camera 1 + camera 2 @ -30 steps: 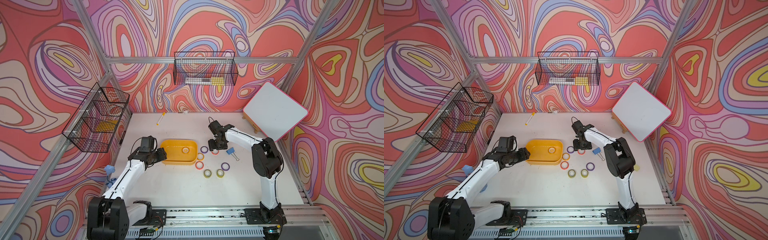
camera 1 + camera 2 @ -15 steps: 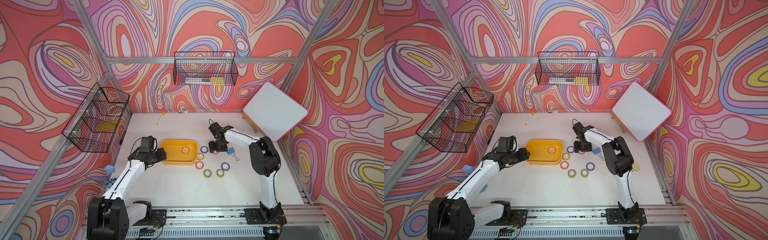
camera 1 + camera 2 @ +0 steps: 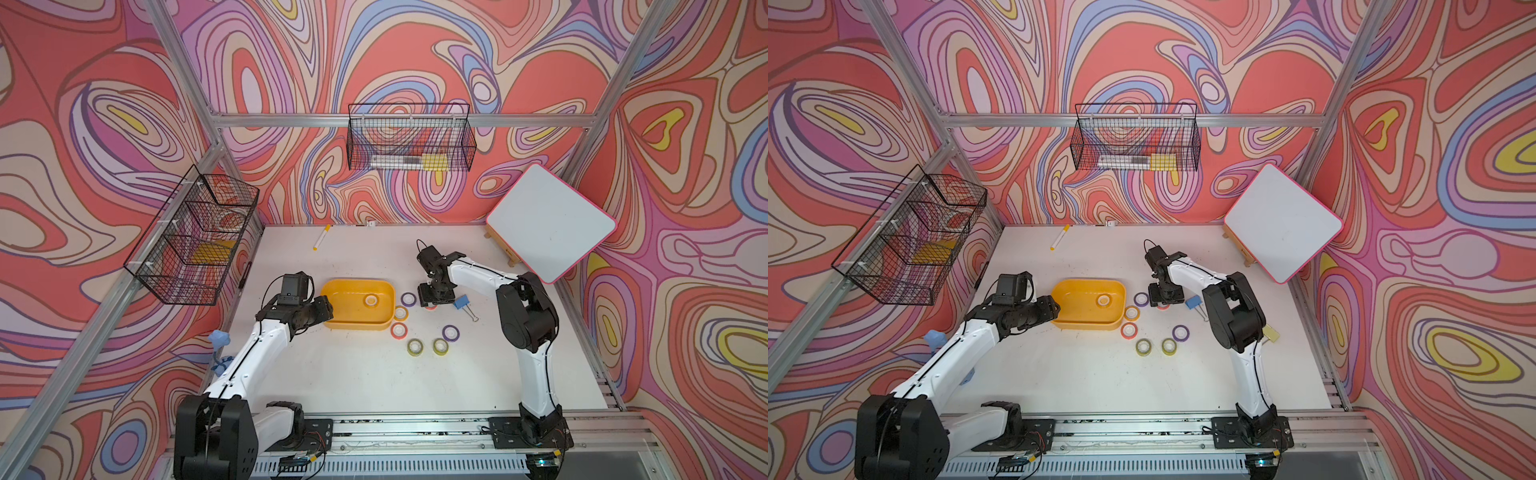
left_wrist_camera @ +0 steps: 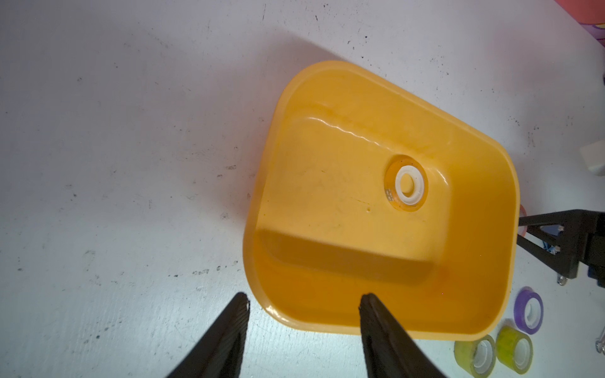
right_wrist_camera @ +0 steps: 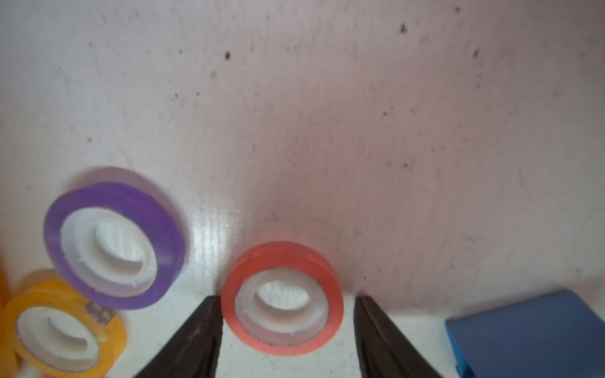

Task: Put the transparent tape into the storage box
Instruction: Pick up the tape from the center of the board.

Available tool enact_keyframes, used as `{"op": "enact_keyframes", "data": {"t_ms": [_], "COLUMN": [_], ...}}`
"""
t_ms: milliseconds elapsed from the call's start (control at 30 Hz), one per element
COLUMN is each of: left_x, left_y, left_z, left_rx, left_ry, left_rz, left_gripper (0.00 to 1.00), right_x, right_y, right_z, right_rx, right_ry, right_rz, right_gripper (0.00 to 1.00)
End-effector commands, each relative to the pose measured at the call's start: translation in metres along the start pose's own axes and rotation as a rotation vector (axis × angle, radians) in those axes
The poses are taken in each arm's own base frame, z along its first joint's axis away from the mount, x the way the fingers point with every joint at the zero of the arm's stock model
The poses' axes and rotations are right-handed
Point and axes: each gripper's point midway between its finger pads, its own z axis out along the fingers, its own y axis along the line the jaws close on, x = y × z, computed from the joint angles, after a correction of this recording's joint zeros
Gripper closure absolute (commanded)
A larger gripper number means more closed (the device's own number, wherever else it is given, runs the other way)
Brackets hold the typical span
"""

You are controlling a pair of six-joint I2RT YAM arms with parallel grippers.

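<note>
One small glossy yellow-tinted tape roll (image 4: 391, 183) lies flat in the shallow yellow-orange plastic tray (image 4: 327, 196). We count seven more on the white table (image 3: 353, 374) beside it, so most remains. The right gripper (image 5: 286, 297) straddles the red-orange roll (image 5: 281, 255), jaws apart, unclamped; the left gripper (image 4: 304, 296), also apart, hangs empty at the tray's rim.

The tray (image 3: 357, 325) is yellow-orange, the clip (image 3: 460, 301) blue, the worktop (image 3: 365, 382) white. The rolls (image 5: 281, 255) are red-orange, purple, yellow or olive, with white cores.
</note>
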Motion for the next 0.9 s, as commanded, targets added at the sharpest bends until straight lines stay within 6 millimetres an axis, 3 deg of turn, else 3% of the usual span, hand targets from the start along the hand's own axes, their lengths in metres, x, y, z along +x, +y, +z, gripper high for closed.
{"op": "enact_keyframes", "data": {"t_ms": [0, 300, 500, 667, 867], "left_x": [0.0, 0.0, 0.0, 0.0, 0.001], "left_y": [-0.004, -0.004, -0.003, -0.003, -0.002], "left_z": [-0.001, -0.002, -0.003, -0.003, -0.004], "left_rx": [0.021, 0.02, 0.017, 0.016, 0.013], "left_ry": [-0.015, -0.014, -0.018, -0.017, -0.021], "left_rz": [0.025, 0.025, 0.024, 0.023, 0.02], "left_gripper": [0.41, 0.43, 0.43, 0.43, 0.43], "right_x": [0.008, 0.006, -0.007, -0.018, -0.03], "right_y": [-0.007, -0.005, 0.0, 0.022, 0.073], "right_z": [0.015, 0.009, -0.028, -0.067, -0.1], "right_rx": [0.036, 0.027, 0.012, 0.024, 0.015], "right_ry": [0.032, 0.021, -0.056, -0.133, -0.223], "right_rz": [-0.01, -0.017, -0.019, -0.097, -0.234], "right_gripper": [0.36, 0.49, 0.51, 0.5, 0.48]}}
